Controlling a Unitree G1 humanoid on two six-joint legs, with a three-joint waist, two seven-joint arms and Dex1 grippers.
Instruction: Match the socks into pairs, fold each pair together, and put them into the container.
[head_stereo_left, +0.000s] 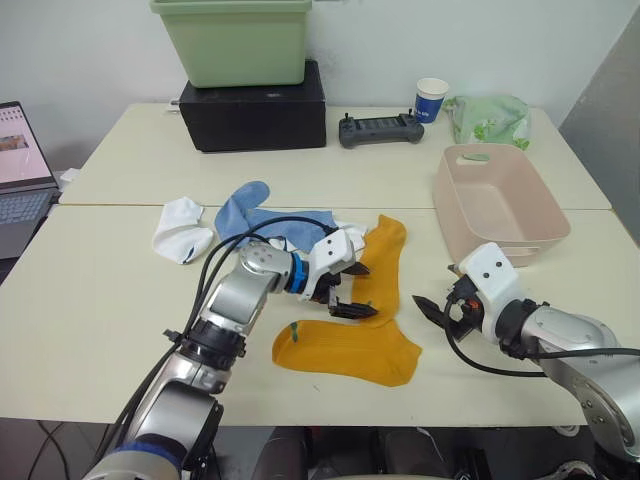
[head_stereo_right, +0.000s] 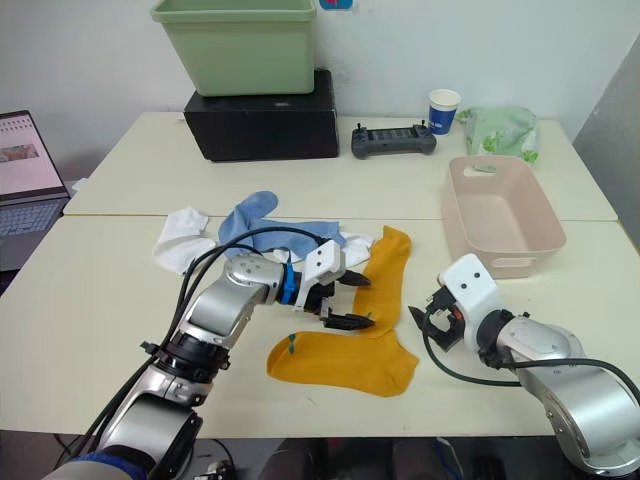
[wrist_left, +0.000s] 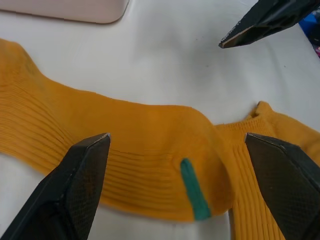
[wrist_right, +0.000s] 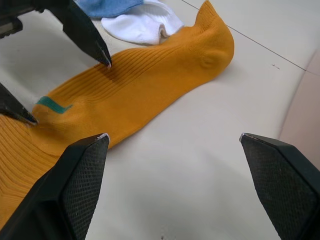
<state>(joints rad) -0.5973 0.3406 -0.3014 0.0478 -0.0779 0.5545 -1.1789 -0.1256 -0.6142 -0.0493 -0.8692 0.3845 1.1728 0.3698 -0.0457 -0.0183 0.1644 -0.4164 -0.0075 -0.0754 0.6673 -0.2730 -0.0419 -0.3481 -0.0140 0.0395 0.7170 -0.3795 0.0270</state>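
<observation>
Two mustard socks (head_stereo_left: 352, 340) lie overlapping on table (head_stereo_left: 90, 330), mid-front. Left tool (head_stereo_left: 350, 290) spread apart above them; right tool (head_stereo_left: 440, 305) apart just beside. Tub (head_stereo_left: 497, 205) at right.

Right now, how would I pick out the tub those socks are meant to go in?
Look to the robot's right side of the cream table, beyond the mustard-orange socks. The pale pink tub sits there, empty; unlike the green bin on the black box, it is shallow with handle slots.
</observation>
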